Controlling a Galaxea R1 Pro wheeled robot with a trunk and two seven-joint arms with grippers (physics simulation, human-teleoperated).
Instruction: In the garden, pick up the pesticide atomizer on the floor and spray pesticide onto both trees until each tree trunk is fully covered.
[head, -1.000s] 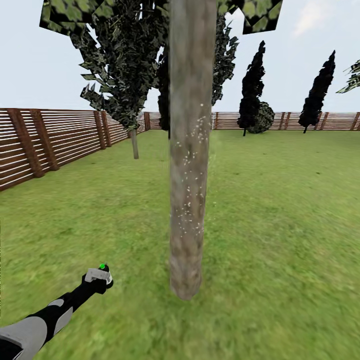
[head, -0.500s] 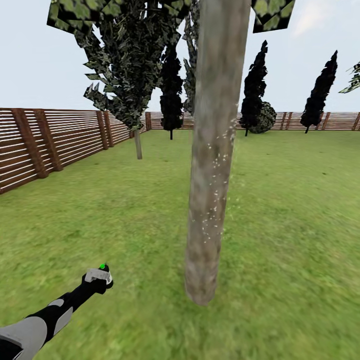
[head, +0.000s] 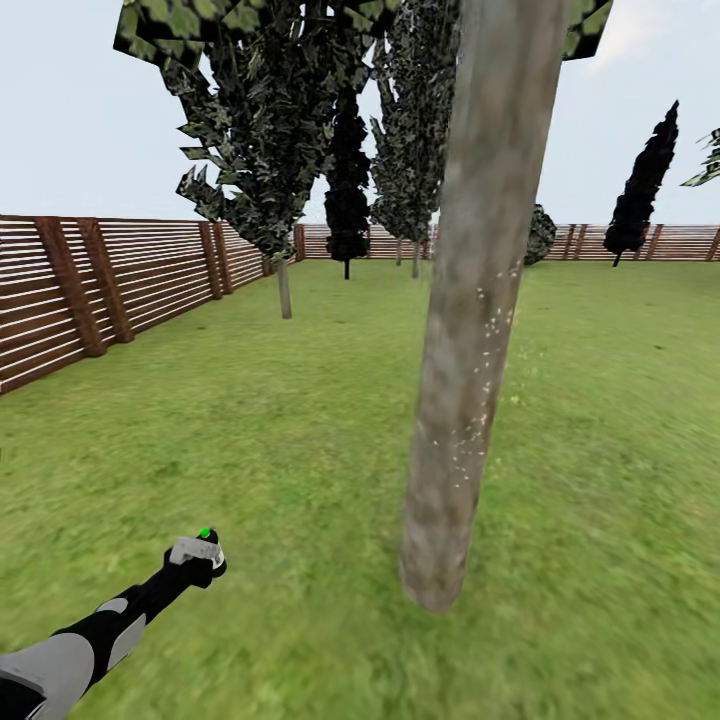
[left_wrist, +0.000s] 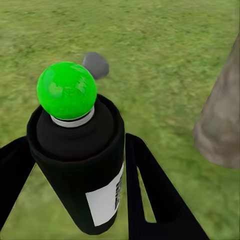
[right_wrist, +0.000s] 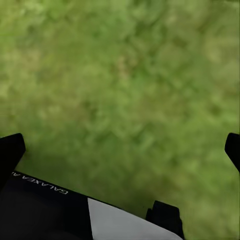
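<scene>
My left gripper (head: 198, 553) is low over the lawn at the lower left of the head view, shut on the pesticide atomizer (head: 196, 548), a small black bottle with a green dot on top. In the left wrist view the atomizer (left_wrist: 76, 159) shows as a dark bottle with a green ball cap and white label, upright between the two black fingers (left_wrist: 146, 190). The tree trunk (head: 472, 340), mottled grey-brown and sprinkled with white specks along its right side, rises to the right of that gripper. The same tree trunk (left_wrist: 223, 120) appears beyond the atomizer. My right gripper (right_wrist: 120, 150) hangs open over grass.
A brown slatted fence (head: 70, 290) runs along the left and across the back. A thin-trunked dark tree (head: 285, 288) stands near the fence, with dark conifers (head: 640, 195) farther back. The atomizer's small grey nozzle shows behind its green ball. Open lawn surrounds the trunk.
The whole view has shifted, so the camera moved: the trunk now sits farther right in the picture. My left gripper keeps the same hold on the atomizer.
</scene>
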